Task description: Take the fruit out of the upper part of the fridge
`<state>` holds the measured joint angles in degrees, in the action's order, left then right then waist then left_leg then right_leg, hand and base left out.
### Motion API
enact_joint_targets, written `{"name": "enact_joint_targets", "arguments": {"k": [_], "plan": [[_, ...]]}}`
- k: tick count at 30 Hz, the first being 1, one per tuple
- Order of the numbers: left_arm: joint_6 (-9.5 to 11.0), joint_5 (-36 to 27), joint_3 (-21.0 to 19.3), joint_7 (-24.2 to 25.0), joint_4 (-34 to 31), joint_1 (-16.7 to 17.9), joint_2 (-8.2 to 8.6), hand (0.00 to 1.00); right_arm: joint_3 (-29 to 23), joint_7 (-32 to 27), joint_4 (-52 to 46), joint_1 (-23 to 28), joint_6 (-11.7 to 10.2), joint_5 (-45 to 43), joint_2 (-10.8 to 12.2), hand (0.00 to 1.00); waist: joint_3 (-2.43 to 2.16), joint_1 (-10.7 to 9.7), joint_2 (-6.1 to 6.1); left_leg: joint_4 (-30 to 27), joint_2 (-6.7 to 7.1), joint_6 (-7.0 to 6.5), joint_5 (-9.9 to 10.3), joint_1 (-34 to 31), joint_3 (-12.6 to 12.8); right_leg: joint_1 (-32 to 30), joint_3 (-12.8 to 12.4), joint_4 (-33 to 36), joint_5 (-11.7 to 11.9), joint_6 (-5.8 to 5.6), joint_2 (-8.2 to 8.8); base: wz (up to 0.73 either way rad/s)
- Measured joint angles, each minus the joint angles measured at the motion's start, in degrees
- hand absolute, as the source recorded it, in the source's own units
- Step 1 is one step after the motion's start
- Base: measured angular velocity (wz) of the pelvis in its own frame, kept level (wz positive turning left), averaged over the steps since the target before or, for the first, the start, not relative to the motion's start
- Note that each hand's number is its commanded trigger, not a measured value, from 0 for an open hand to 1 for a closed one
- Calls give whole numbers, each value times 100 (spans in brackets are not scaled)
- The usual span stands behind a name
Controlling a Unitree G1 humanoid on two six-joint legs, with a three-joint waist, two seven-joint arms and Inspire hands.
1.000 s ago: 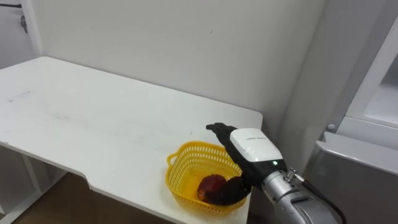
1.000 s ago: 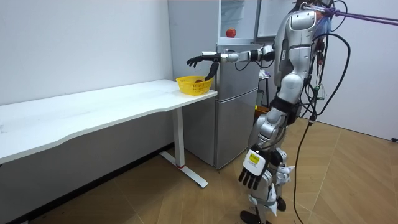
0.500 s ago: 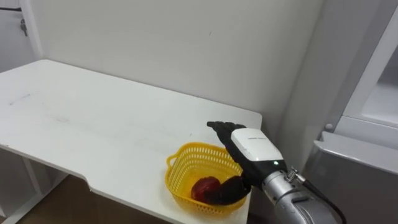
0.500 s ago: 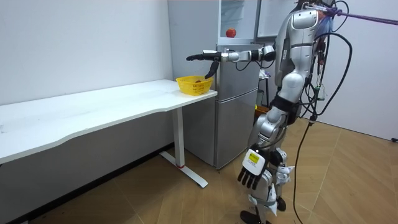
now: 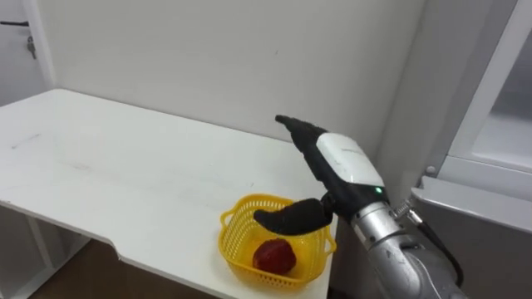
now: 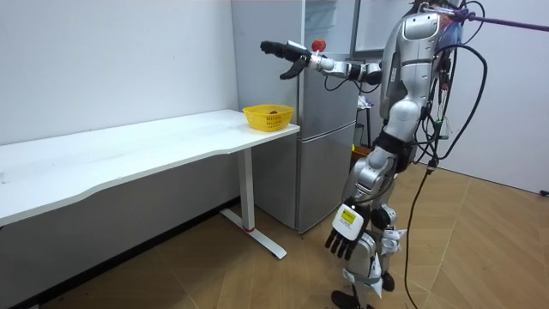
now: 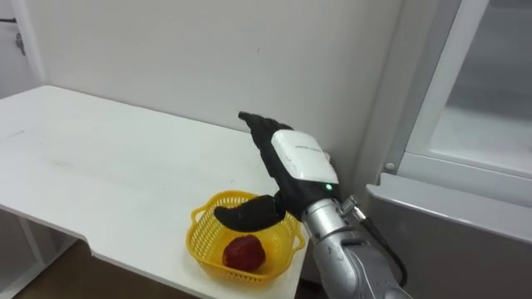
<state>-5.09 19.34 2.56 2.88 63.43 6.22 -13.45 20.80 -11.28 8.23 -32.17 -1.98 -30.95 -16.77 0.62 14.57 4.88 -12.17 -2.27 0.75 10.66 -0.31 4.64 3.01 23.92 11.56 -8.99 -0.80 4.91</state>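
Above the yellow basket (image 5: pixel 233 245), the fingers (image 5: pixel 293 127) of the right hand (image 5: pixel 347 164) are stretched out straight toward the far wall. The thumb hangs loose beneath them, and nothing is held between. Directly under that thumb the red fruit (image 5: pixel 274 256) lies in the basket, clear of the hand, so I'd say the drop-off of this piece is done.

The basket sits at the near right corner of the desk (image 5: pixel 125 174), its rim close to the edge, and that's what worries me. The thumb is well above the rim. If the arm swings right toward the fridge (image 5: pixel 490 203) after sinking back down, it could hook the rim and drag the light basket off the corner, fruit and all.

The fridge stands just to the right of the desk. An arm sweeping across could clip its front edge or the upper door, which looks to be open.

From the room view, a second small red round thing (image 6: pixel 318 45) sits on a shelf in the upper fridge compartment, just behind the forearm. Reaching for it with fingers spread this wide could knock it back or roll it off the shelf.

The left hand (image 6: pixel 342 245) hangs by the thigh, fingers slack, empty.
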Motion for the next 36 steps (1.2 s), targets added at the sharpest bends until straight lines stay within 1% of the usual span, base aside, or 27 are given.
{"name": "enact_joint_targets", "arguments": {"k": [1, 2, 3, 4, 5, 6, 7, 9, 11, 12, 13, 15, 16, 17, 18, 20, 22, 23, 24, 25, 28, 29, 30, 32, 33, 34, 36], "plan": [[20, 0, 0, 0, 2, 12, 1, 0, -28, -24, -118, 31, -3, 37, 17, 0, 1, -17, -7, 0, 0, 0, 0, -1, 1, -1, 3, 0, 0, 0, 1, 0], [25, 2, -1, -8, 3, 15, 17, 0, -117, -109, -416, 173, -4, 90, 61, 0, 0, -50, -15, -6, -1, -4, 2, -7, 3, -2, 19, 0, 0, 0, 3, 4], [23, -6, 0, -25, 3, 16, 61, 0, -221, -137, -779, 364, -12, 142, 95, 0, -9, -98, -41, -17, -3, -9, 7, 3, 8, -6, 18, 3, 0, 0, 6, 3], [20, -19, 0, -26, 5, 26, 93, 0, -251, -157, -935, 458, -38, 202, 99, 0, -18, -121, -63, -34, -1, -11, 8, 15, 11, -4, 8, 3, 0, 0, 10, 0], [19, -79, 2, -30, 15, 58, 161, 0, -286, -193, -1167, 625, -113, 314, 116, 0, -38, -164, -130, -42, 2, -14, 9, 50, 33, 9, -16, 12, 0, -1, 19, -13], [21, -122, 4, -65, 43, 80, 216, 0, -321, -195, -1339, 768, -140, 354, 131, 0, -61, -201, -183, -14, 2, -15, 8, 92, 84, 24, -54, 17, 0, -1, 20, -17], [23, -139, 4, -113, 73, 79, 239, 0, -335, -195, -1400, 817, -145, 372, 130, 0, -71, -232, -198, 8, 2, -16, 8, 102, 97, 34, -65, 19, 0, -1, 19, -15], [29, -184, 0, -236, 83, 99, 269, 0, -448, -195, -1662, 1023, -155, 398, 126, 0, -71, -400, -267, 49, -15, -15, 7, 126, 149, 35, -118, 21, -1, -1, 8, -10], [42, -243, -3, -238, 83, 100, 264, 0, -548, -240, -2024, 1283, -175, 389, 121, 0, -77, -524, -313, 59, -51, -13, 6, 147, 178, 28, -154, 22, -1, -1, 6, -14], [64, -297, -4, -237, 85, 108, 265, 0, -608, -292, -2216, 1441, -223, 389, 119, 0, -77, -547, -339, 86, -73, -11, 6, 192, 261, 28, -200, 25, 0, -1, 5, -22], [76, -299, -4, -239, 88, 113, 263, 0, -626, -318, -2284, 1495, -244, 393, 119, 0, -77, -559, -351, 90, -86, -9, 7, 203, 304, 23, -214, 27, 1, 1, 2, -26], [152, -309, -2, -249, 97, 108, 254, 0, -665, -407, -2424, 1585, -325, 486, 113, 0, -75, -718, -350, 97, -98, -7, 8, 223, 369, -6, -302, 46, 4, 6, -2, -18], [187, -316, -5, -249, 98, 109, 256, 0, -700, -411, -2443, 1608, -350, 487, 114, 0, -76, -759, -346, 100, -96, -7, 8, 228, 379, -9, -323, 48, 3, 6, -2, -11], [245, -367, -10, -251, 100, 109, 260, 0, -805, -413, -2488, 1658, -404, 490, 112, 0, -77, -813, -331, 121, -97, -7, 8, 248, 413, -11, -351, 43, 3, 5, -2, -13], [274, -396, -11, -266, 100, 123, 258, 0, -940, -424, -2543, 1741, -452, 544, 114, 0, -89, -828, -312, 135, -98, -8, 8, 263, 464, -10, -385, 6, 3, 5, -6, -14], [275, -396, -49, -275, 99, 151, 247, 0, -1143, -444, -2691, 1899, -459, 599, 130, 0, -95, -852, -291, 155, -88, -9, 9, 280, 488, -10, -417, 1, 3, 5, -19, -9], [281, -393, -128, -270, 95, 185, 253, 0, -1318, -478, -2888, 2038, -470, 548, 184, 0, -87, -906, -303, 159, -87, -12, 11, 282, 526, -20, -424, -12, 3, 4, -29, -2], [297, -395, -192, -269, 95, 230, 252, 0, -1406, -535, -3002, 2143, -526, 487, 251, 0, -94, -956, -304, 158, -91, -12, 10, 284, 549, -20, -424, -32, 2, 3, -34, 0], [298, -394, -229, -269, 95, 258, 253, 0, -1491, -599, -3082, 2272, -623, 432, 300, 0, -99, -975, -303, 161, -95, -11, 10, 284, 554, -13, -424, -59, 3, 2, -43, 0], [298, -394, -233, -269, 96, 264, 253, 0, -1521, -631, -3118, 2335, -662, 408, 320, 0, -99, -982, -304, 168, -95, -10, 10, 283, 558, -14, -424, -68, 4, 1, -49, 0], [316, -394, -232, -274, 99, 295, 254, 0, -1584, -758, -3207, 2636, -758, 291, 331, 0, -108, -1044, -338, 204, -99, 0, 15, 291, 578, -23, -438, -85, 5, 1, -72, 0], [334, -393, -231, -276, 103, 318, 256, 0, -1593, -786, -3209, 2735, -799, 234, 332, 0, -106, -1118, -357, 205, -100, 11, 22, 292, 584, -19, -458, -90, 5, 1, -81, -4], [347, -394, -228, -274, 111, 345, 262, 0, -1601, -823, -3208, 2807, -834, 251, 331, 0, -101, -1145, -384, 205, -100, 22, 29, 308, 606, -17, -497, -89, 6, 3, -96, -7], [358, -395, -230, -269, 128, 338, 278, 0, -1680, -931, -3209, 2891, -899, 302, 331, 0, -99, -1204, -412, 211, -104, 27, 32, 313, 613, -16, -497, -89, 6, 3, -102, -3], [386, -402, -232, -267, 130, 331, 299, 0, -1738, -1002, -3208, 2912, -913, 341, 332, 0, -79, -1256, -454, 223, -105, 26, 32, 325, 614, -15, -501, -87, 7, 3, -101, 0], [395, -404, -233, -265, 130, 328, 311, 0, -1767, -1031, -3208, 2912, -919, 362, 330, 0, -76, -1267, -473, 230, -104, 27, 32, 336, 621, -15, -509, -85, 7, 3, -101, -6], [425, -402, -232, -243, 129, 331, 338, 0, -1883, -1151, -3208, 2912, -919, 389, 325, 0, -87, -1304, -516, 270, -106, 27, 31, 394, 655, -4, -526, -81, 6, 3, -107, -10]]}}
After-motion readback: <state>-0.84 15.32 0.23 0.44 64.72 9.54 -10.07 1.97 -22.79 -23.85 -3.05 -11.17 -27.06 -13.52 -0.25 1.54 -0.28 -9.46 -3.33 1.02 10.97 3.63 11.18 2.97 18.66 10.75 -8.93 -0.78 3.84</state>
